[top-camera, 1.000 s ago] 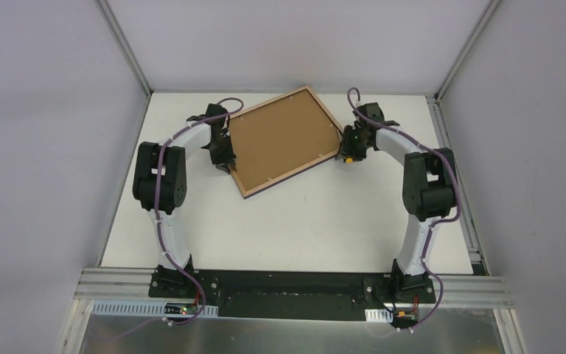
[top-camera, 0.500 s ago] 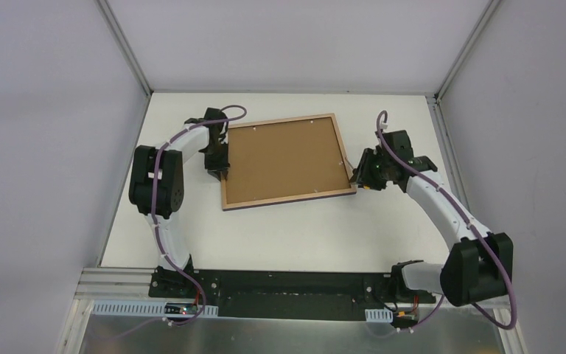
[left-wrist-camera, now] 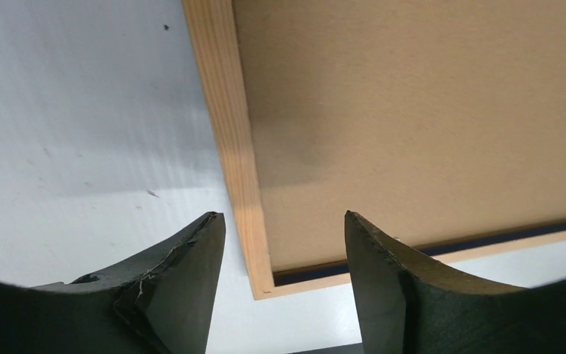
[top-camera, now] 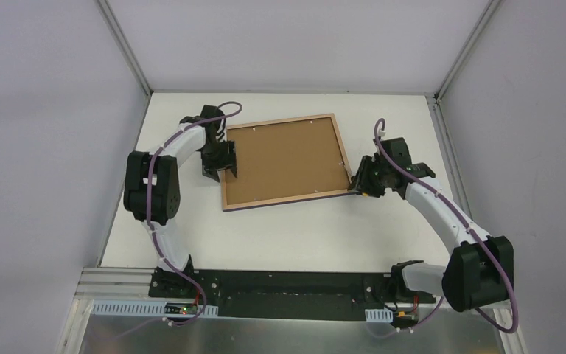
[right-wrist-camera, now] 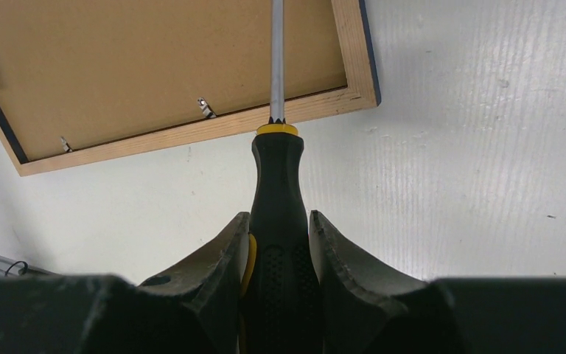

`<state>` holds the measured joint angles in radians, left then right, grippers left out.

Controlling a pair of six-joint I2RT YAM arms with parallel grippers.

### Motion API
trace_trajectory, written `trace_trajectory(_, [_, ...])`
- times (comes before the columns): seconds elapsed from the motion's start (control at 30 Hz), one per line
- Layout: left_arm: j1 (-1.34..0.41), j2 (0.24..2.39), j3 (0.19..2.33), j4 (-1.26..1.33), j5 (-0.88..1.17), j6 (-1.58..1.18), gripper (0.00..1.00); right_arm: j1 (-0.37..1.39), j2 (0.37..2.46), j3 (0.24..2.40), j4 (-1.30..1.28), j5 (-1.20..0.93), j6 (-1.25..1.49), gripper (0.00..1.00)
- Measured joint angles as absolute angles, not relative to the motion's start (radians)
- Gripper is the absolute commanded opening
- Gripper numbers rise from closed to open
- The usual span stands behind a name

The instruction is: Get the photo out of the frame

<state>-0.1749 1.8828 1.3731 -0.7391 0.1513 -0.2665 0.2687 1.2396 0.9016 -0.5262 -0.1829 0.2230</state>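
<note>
1. Frame [top-camera: 290, 200]: lies flat on the table [top-camera: 302, 236], back side up. It has light wood rails with a thin dark blue outer edge, and they enclose a brown backing board [top-camera: 284, 156].
2. Photo: not visible in any view. I judge it to be face down under the backing board, ahead of both sets of jaws and beneath the frame's back.
3. Left gripper [left-wrist-camera: 284, 280]: jaws spread and holding nothing. They straddle a corner of the frame, one finger over the bare table and the other over the board. Whether either finger touches the wood cannot be told.
4. Right gripper [right-wrist-camera: 278, 228]: clenched on the black-and-yellow handle of a screwdriver [right-wrist-camera: 278, 184]. The steel shaft runs straight ahead from the jaws, crosses the near wood rail and passes over the board. The tip is out of view.
5. Metal tabs: two small ones on the inner edge of that same rail. One [right-wrist-camera: 205, 108] lies just to the left of the shaft in the wrist view. The other [right-wrist-camera: 64, 143] is farther left, near the rail's end.
6. Governing relation: the rail and its row of tabs run crosswise to the shaft, ahead and to the left of the right jaws.
7. Nearer arm: the right arm carries the tool and is the nearer to these tabs.
8. Next move (judgement): shift the tip sideways to the nearest tab and lever it aside, while the left jaws steady the opposite side.
9. Risk (judgement): the tip may slip and gouge the board.
</note>
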Motion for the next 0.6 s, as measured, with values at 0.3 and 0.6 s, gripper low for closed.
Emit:
trace_trajectory(0.3, [-0.113,1.865,1.369,-0.643,0.202,-0.327,0.58,0.269,1.271,0.824,-0.442,-0.209,0.224,0.00])
trace_trajectory(0.6, [-0.072,1.947,1.390,-0.543,0.204,-0.353,0.42,0.257,1.304,0.786,-0.321,-0.212,0.250,0.00])
